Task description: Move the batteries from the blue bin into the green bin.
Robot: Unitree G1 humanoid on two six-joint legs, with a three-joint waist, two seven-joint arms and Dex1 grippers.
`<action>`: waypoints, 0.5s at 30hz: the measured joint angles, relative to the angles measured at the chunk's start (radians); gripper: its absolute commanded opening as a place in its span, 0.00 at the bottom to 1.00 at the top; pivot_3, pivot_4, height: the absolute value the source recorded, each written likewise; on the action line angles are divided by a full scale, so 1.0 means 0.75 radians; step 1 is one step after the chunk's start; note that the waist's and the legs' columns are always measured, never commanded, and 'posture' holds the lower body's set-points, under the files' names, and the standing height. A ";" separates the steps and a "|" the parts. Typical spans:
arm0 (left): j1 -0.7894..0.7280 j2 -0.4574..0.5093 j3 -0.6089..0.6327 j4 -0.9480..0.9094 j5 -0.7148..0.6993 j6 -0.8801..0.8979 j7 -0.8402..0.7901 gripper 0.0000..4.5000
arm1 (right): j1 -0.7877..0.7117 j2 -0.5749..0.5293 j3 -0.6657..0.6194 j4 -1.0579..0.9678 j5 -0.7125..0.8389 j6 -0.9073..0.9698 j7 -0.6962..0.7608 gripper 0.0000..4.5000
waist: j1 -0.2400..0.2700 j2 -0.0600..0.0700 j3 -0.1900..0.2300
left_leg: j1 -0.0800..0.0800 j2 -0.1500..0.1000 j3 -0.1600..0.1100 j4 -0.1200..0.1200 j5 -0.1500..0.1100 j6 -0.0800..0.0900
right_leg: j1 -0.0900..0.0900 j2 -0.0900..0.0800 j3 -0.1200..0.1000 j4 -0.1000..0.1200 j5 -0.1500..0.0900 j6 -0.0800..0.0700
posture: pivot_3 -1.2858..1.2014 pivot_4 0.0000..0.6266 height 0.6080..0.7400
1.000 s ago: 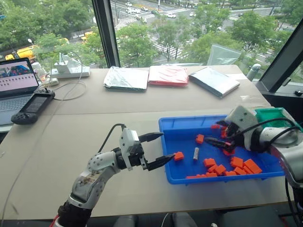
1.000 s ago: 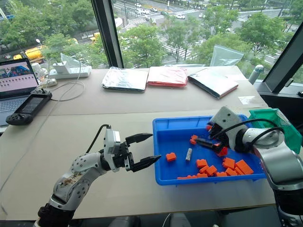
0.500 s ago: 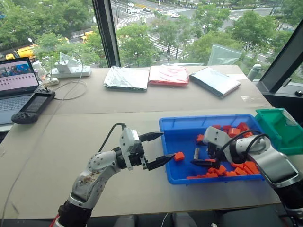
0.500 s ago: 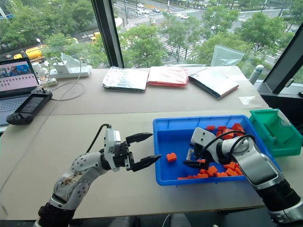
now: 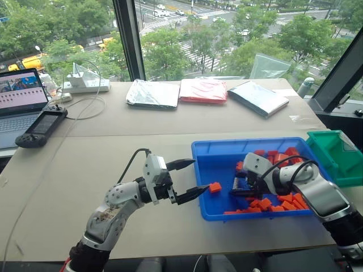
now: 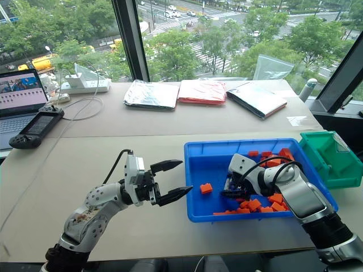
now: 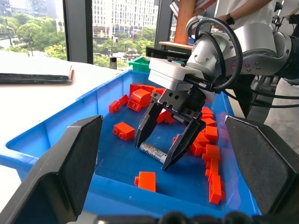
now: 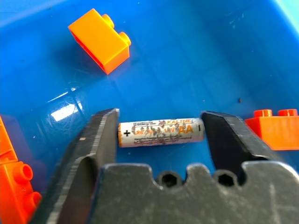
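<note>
The blue bin (image 5: 255, 142) sits on the table's right side, holding many orange bricks (image 5: 283, 201) and one battery (image 8: 161, 132). The battery lies flat on the bin floor. My right gripper (image 5: 236, 190) reaches down into the bin, one finger (image 8: 100, 135) against the battery's plus end and the other against its far end, closing on it lengthwise. My left gripper (image 5: 199, 174) hovers open and empty just outside the bin's left rim, near a lone orange brick (image 5: 214, 187). The green bin (image 5: 334, 153) stands to the right of the blue one.
A laptop (image 5: 20, 96), a game controller (image 5: 41, 126) and a power strip (image 5: 85, 85) occupy the far left. Two silver bags (image 5: 152, 93) (image 5: 261, 97) and a red one (image 5: 202, 90) lie by the window. A person (image 7: 187, 18) stands beyond the bins.
My right gripper came from over the bricks at the bin's right down to the battery, and its fingers narrowed around it. The left arm held still.
</note>
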 measured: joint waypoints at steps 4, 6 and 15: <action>0.000 0.002 0.000 0.000 0.001 0.000 -0.002 1.00 | -0.003 0.015 -0.164 -0.030 0.064 0.041 -0.057 0.55 | 0.000 0.000 0.000 | 0.000 0.000 0.000 0.000 0.000 0.000 | 0.000 0.000 0.000 0.000 0.000 0.000 | 0.52 0.24 1.00; 0.000 0.005 0.001 0.000 0.001 0.000 -0.003 1.00 | -0.027 0.030 -0.261 -0.011 0.081 0.043 -0.123 0.55 | -0.001 0.000 0.000 | 0.000 0.000 0.000 0.000 0.000 0.000 | 0.000 0.000 0.000 0.000 0.000 0.000 | 0.52 0.24 1.00; -0.001 0.006 0.000 0.001 0.007 0.000 -0.008 1.00 | -0.264 0.078 -0.557 0.369 -0.137 0.037 -0.736 0.55 | 0.008 0.000 0.000 | -0.002 -0.001 0.003 -0.001 0.000 0.000 | -0.002 -0.001 0.000 0.000 0.000 0.000 | 0.52 0.24 1.00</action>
